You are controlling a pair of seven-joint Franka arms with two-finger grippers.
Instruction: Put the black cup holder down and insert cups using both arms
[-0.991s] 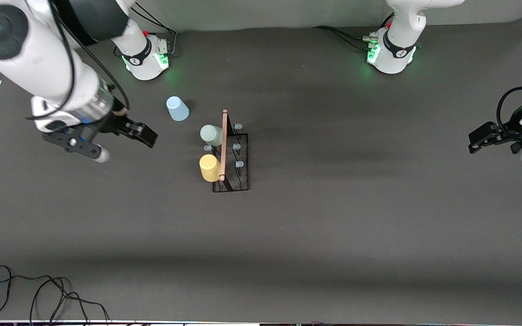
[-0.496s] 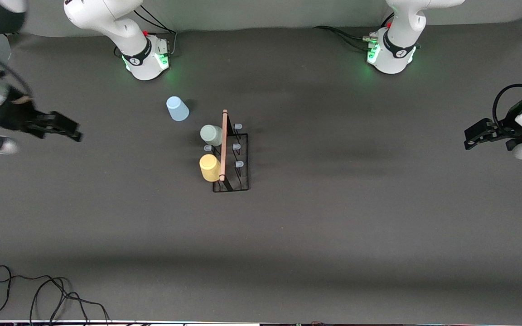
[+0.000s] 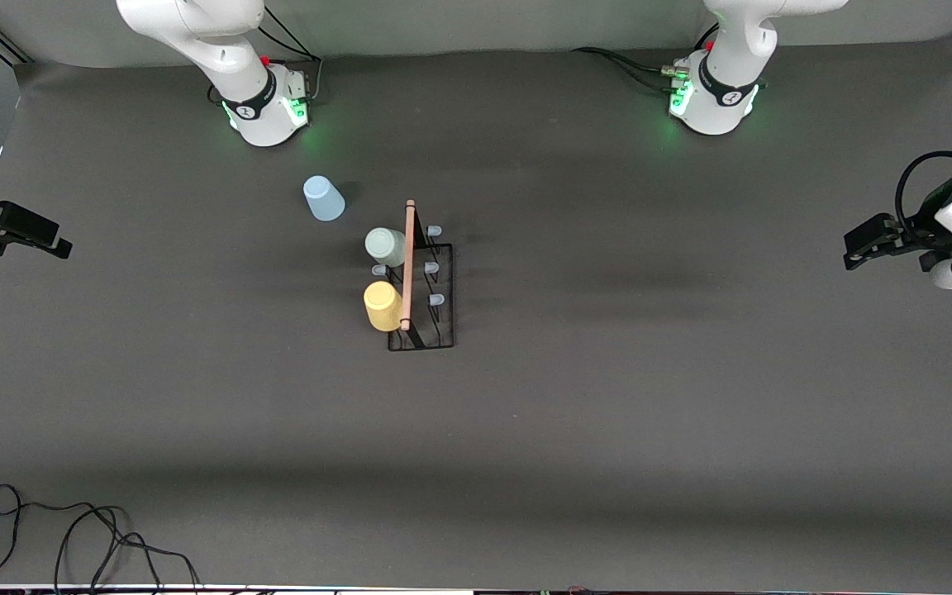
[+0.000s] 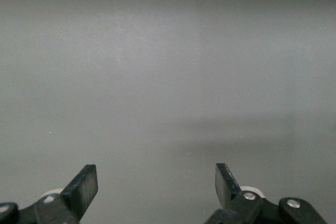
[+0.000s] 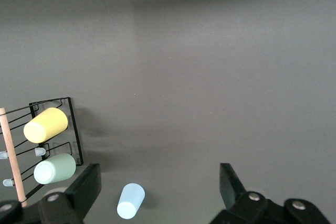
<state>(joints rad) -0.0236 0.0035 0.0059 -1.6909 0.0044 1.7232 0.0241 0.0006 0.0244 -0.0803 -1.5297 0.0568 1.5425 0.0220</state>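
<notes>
The table (image 3: 608, 430) is covered by a dark grey mat that fills nearly the whole front view; a pale wall strip runs along the robots' edge. A loose black cable (image 3: 71, 537) lies coiled at the edge nearest the front camera, toward the right arm's end.

The right arm (image 3: 203, 33) rises from its green-lit base; its right gripper (image 3: 26, 235) is up over the table edge at that arm's end, fingers spread wide, holding nothing. The left arm (image 3: 740, 49) likewise rises from its base; the left gripper (image 3: 868, 244) hangs over its own end of the table, jaws parted and empty, with only bare mat in the left wrist view.

The black cup holder (image 3: 422, 289) stands upright near the table centre. The pale green cup (image 3: 385, 246) and the yellow cup (image 3: 382, 306) sit on pegs on the side facing the right arm's end. The light blue cup (image 3: 323, 198) stands mouth down on the mat, near the holder, farther from the front camera.
</notes>
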